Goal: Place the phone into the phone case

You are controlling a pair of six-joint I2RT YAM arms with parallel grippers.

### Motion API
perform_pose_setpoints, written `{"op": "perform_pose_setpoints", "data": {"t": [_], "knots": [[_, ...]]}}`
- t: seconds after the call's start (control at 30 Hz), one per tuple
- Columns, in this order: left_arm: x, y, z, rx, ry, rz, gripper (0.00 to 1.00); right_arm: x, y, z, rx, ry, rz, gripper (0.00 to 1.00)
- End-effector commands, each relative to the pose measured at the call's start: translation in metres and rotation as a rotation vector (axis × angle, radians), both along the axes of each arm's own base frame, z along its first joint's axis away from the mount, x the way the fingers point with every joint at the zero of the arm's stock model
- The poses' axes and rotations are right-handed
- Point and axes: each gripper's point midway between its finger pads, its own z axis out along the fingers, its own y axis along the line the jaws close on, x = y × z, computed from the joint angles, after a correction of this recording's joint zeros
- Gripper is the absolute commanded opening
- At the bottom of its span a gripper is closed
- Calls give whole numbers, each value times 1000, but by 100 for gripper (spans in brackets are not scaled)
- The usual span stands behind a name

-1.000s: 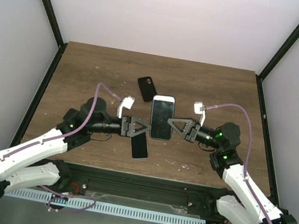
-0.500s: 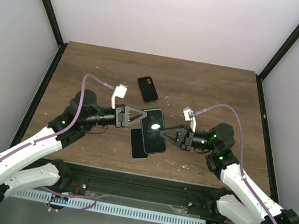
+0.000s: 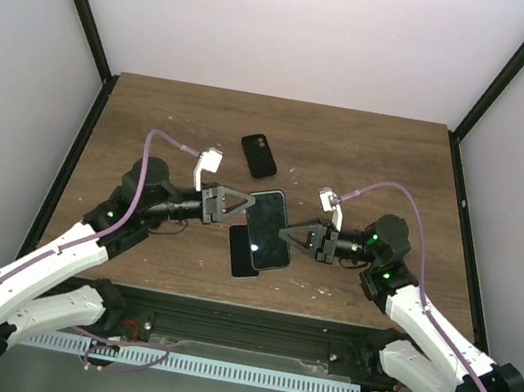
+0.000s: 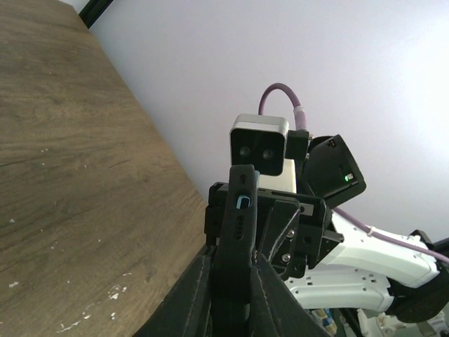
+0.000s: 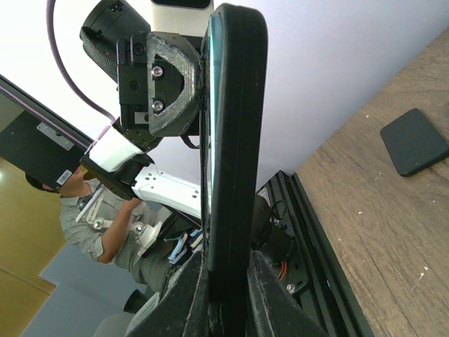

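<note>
The phone [image 3: 269,233], a slim glossy black rectangle with rounded corners, hangs tilted above the middle of the grainy wooden worktop [image 3: 152,126]. The left end effector [image 3: 245,209] is clamped on its 10 o'clock edge, and the right end effector [image 3: 288,233] on its 3 o'clock edge. A dark slab [image 3: 241,259] lies beneath it at 7 o'clock. A small black cover [image 3: 259,155] lies at 12 o'clock.

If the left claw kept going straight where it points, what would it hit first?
The left gripper is shut on the phone; straight beyond it comes probably the right gripper, which faces it, gripping the phone's opposite edge.
</note>
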Motion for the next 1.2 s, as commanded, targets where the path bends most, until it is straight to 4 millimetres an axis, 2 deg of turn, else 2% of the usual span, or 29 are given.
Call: {"op": "perform_pose_setpoints", "data": {"t": [0.0, 0.07, 0.1, 0.23, 0.27, 0.33, 0.47, 0.53, 0.7, 0.77, 0.93, 1.17], "knots": [[-1, 0, 10, -11, -14, -3, 24, 1, 2, 20, 39, -81, -13, 1], [-2, 0, 10, -22, -9, -12, 45, 1, 2, 27, 62, -80, -13, 1], [-3, -1, 9, -30, -6, -18, 50, 0, 2, 30, 74, -83, -14, 1], [-7, -4, 2, -60, 6, -50, 53, 2, 5, 44, 104, -92, -21, 1], [-7, -5, -1, -65, 14, -58, 52, 2, 6, 46, 107, -95, -21, 1], [-8, -7, -2, -78, 18, -71, 40, 3, 9, 48, 109, -95, -17, 1], [-10, -7, 1, -86, 6, -85, 11, 2, 11, 45, 98, -89, -10, 3], [-14, -7, 4, -89, -12, -99, 1, 3, 11, 44, 85, -92, -16, 7], [-25, -7, 9, -88, -51, -156, 0, 5, 10, 56, 61, -129, -51, 29], [-33, -9, 13, -97, -65, -204, 0, 8, 9, 63, 54, -133, -73, 34], [-43, -11, 15, -86, -86, -274, 0, 12, 11, 76, 53, -137, -77, 33], [-44, -12, 9, -39, -92, -287, 0, 15, 14, 84, 48, -149, -73, 21]]}}
